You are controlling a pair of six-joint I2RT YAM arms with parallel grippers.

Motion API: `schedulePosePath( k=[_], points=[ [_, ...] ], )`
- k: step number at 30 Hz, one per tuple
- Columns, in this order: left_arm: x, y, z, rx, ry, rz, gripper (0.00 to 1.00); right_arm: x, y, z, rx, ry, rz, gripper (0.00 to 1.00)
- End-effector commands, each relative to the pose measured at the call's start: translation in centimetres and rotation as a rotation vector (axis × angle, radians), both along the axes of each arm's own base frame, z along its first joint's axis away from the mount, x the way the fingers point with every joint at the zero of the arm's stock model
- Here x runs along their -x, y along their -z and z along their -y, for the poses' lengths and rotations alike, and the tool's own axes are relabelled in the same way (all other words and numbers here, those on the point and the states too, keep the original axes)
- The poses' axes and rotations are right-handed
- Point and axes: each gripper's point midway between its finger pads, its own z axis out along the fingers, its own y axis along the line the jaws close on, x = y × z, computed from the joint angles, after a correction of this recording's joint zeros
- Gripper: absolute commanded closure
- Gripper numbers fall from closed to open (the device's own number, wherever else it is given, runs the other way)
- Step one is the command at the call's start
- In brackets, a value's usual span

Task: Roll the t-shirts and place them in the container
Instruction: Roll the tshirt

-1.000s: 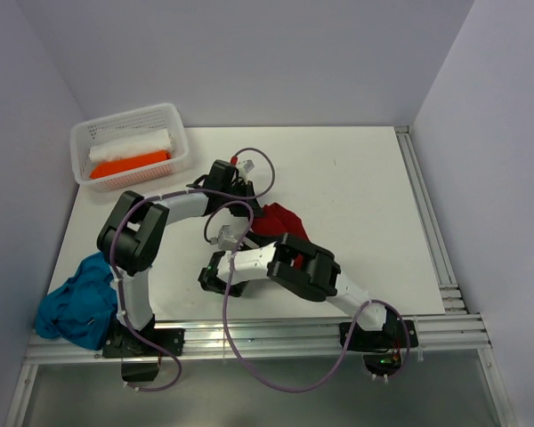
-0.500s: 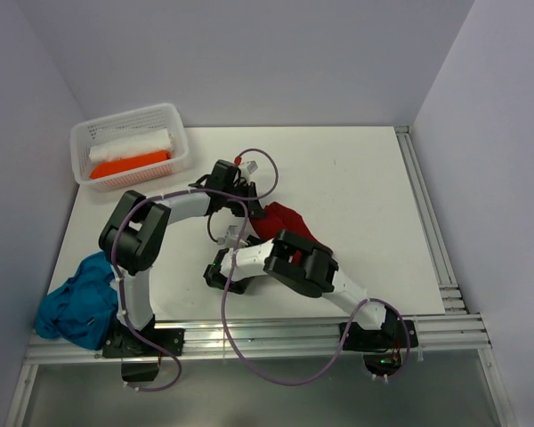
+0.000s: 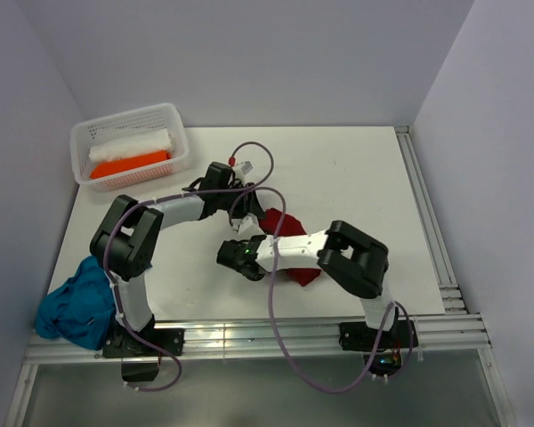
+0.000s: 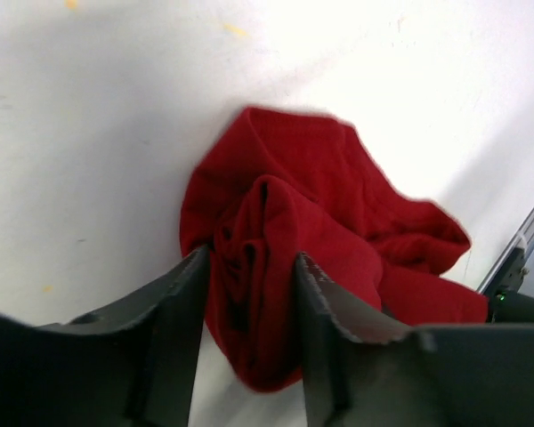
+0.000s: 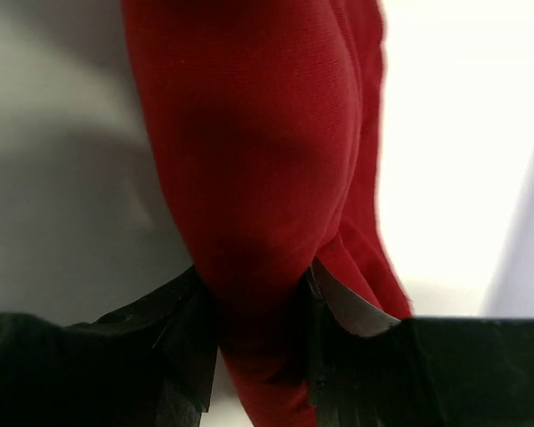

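Note:
The dark red t-shirt (image 3: pixel 287 222) lies bunched in the middle of the table, partly under my right forearm. My left gripper (image 3: pixel 248 216) is at its left edge, and in the left wrist view (image 4: pixel 249 271) it is partly open around a thick fold of the red shirt (image 4: pixel 320 213). My right gripper (image 3: pixel 241 253) is just in front of it, and in the right wrist view (image 5: pixel 258 298) it is shut on a hanging fold of the same shirt (image 5: pixel 249 160). The teal blue t-shirt (image 3: pixel 76 302) lies crumpled at the near left, beside the left arm's base.
A white perforated basket (image 3: pixel 173 116) stands at the back left and holds a white roll (image 3: pixel 132 142) and an orange roll (image 3: pixel 129 164). A metal rail (image 3: pixel 427 222) runs along the table's right edge. Purple cables loop over both arms.
My right arm's elbow has swung out to the right and its gripper has barely shifted. The red shirt now also shows in front of the right forearm. The left gripper has barely moved.

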Motion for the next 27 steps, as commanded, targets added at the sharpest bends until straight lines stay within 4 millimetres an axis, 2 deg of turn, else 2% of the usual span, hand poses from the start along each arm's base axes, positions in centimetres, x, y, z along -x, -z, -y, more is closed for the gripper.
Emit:
schedulePosePath(
  k=[1, 2, 4, 5, 7, 8, 9, 10, 11, 12, 13, 14, 15, 16, 18, 19, 20, 23, 24, 25, 27],
  points=[
    [-1.6, -3.6, -0.9, 0.073, -0.040, 0.091, 0.53, 2.1, 1.8, -4.9, -0.369, -0.022, -0.202, 1.00],
    [-1.9, -3.7, -1.4, 0.079, -0.055, 0.092, 0.51, 2.3, 2.0, -4.6, -0.392, -0.019, -0.224, 1.00],
    [-1.8, -3.9, -2.0, 0.092, -0.075, 0.098, 0.45, 3.4, 2.3, -5.4, -0.490, -0.041, -0.309, 1.00],
    [-1.8, -4.1, -2.2, 0.096, -0.080, 0.104, 0.37, 3.7, 2.4, -5.7, -0.521, -0.042, -0.334, 1.00],
    [-1.9, -4.9, -2.4, 0.112, -0.090, 0.128, 0.32, 4.3, 2.4, -6.9, -0.638, -0.058, -0.424, 1.00],
    [-1.9, -4.8, -2.8, 0.114, -0.098, 0.126, 0.28, 5.0, 3.0, -6.6, -0.663, -0.054, -0.471, 1.00],
    [-1.9, -5.2, -3.1, 0.117, -0.105, 0.131, 0.19, 5.2, 3.0, -6.8, -0.700, -0.054, -0.500, 1.00],
    [-1.9, -5.2, -3.2, 0.117, -0.108, 0.134, 0.17, 5.3, 2.6, -7.5, -0.786, -0.061, -0.563, 1.00],
    [-1.9, -5.1, -3.8, 0.115, -0.119, 0.129, 0.16, 5.4, 2.4, -7.4, -0.820, -0.061, -0.587, 1.00],
    [-1.9, -5.8, -4.0, 0.122, -0.124, 0.143, 0.14, 5.7, 2.6, -7.0, -0.844, -0.060, -0.617, 1.00],
    [-1.9, -6.1, -4.3, 0.128, -0.130, 0.149, 0.13, 5.6, 1.6, -7.5, -0.931, -0.072, -0.658, 1.00],
    [-1.8, -6.0, -4.8, 0.125, -0.142, 0.149, 0.09, 5.8, 1.7, -7.1, -0.956, -0.061, -0.682, 1.00],
    [-1.8, -6.8, -5.0, 0.134, -0.147, 0.165, 0.07, 6.0, 1.6, -7.0, -0.989, -0.065, -0.712, 1.00],
    [-1.7, -6.9, -5.3, 0.136, -0.150, 0.167, 0.06, 5.6, 0.9, -7.2, -1.059, -0.072, -0.742, 1.00],
    [-1.6, -7.2, -5.8, 0.141, -0.158, 0.171, 0.06, 5.9, 1.2, -6.5, -1.097, -0.057, -0.781, 1.00],
    [-1.6, -7.2, -5.9, 0.142, -0.162, 0.170, 0.06, 5.2, 1.3, -6.3, -1.130, -0.047, -0.778, 1.00],
    [-1.4, -6.9, -6.2, 0.140, -0.166, 0.165, 0.06, 6.0, 1.3, -6.3, -1.165, -0.048, -0.831, 1.00],
    [-0.8, -6.5, -6.7, 0.143, -0.178, 0.152, 0.05, 5.7, 2.1, -5.8, -1.213, -0.020, -0.877, 1.00],
    [-0.7, -6.7, -6.8, 0.154, -0.173, 0.157, 0.00, 5.5, 2.3, -5.6, -1.214, -0.009, -0.885, 1.00],
    [-0.5, -6.5, -6.9, 0.156, -0.174, 0.156, 0.00, 5.6, 3.1, -5.3, -1.202, 0.020, -0.907, 1.00],
    [-0.2, -6.0, -7.2, 0.155, -0.182, 0.148, 0.00, 5.4, 3.2, -5.2, -1.216, 0.029, -0.929, 1.00]
  ],
)
